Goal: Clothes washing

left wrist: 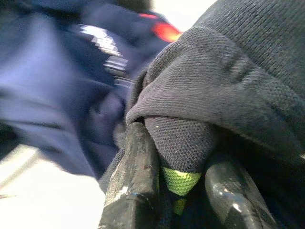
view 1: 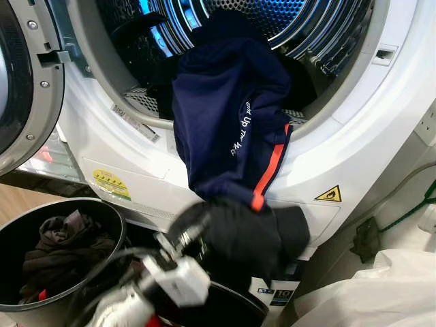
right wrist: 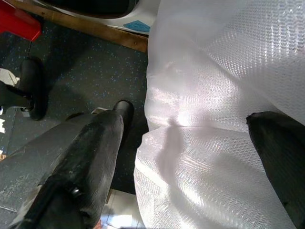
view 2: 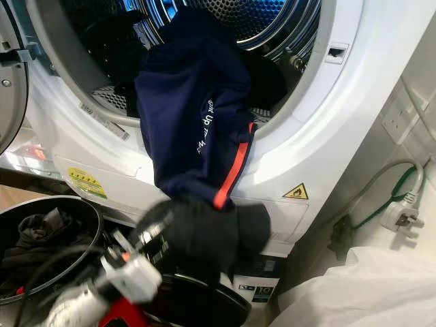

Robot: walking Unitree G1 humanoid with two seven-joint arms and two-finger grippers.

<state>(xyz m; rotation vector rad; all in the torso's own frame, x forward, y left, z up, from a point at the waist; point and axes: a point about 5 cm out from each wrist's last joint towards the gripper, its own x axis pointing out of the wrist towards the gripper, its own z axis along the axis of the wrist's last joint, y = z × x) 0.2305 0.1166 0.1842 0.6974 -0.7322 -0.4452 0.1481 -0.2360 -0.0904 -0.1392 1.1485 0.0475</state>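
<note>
Left pincer point(view 1: 204, 235), lower centre, pinched one dark knit garment point(view 1: 255, 235). One navy garment point(view 1: 228, 122) w/ orange stripe hung over washer drum point(view 1: 293, 27) rim, centre. One black basket point(view 1: 102, 211), lower left. Right wrist view: right pincer point(right wrist: 183, 157) spread over white sack point(right wrist: 224, 95).

Home laundry corner: washing machine point(view 1: 354, 157), clothes bin point(view 1: 102, 211).

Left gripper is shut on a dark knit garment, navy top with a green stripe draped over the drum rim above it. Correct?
Not quite: the stripe is orange-red, not green, as the left eye view shows. The rest holds: the left gripper is shut on the dark knit garment, and the navy top hangs over the drum rim just above it.
</note>
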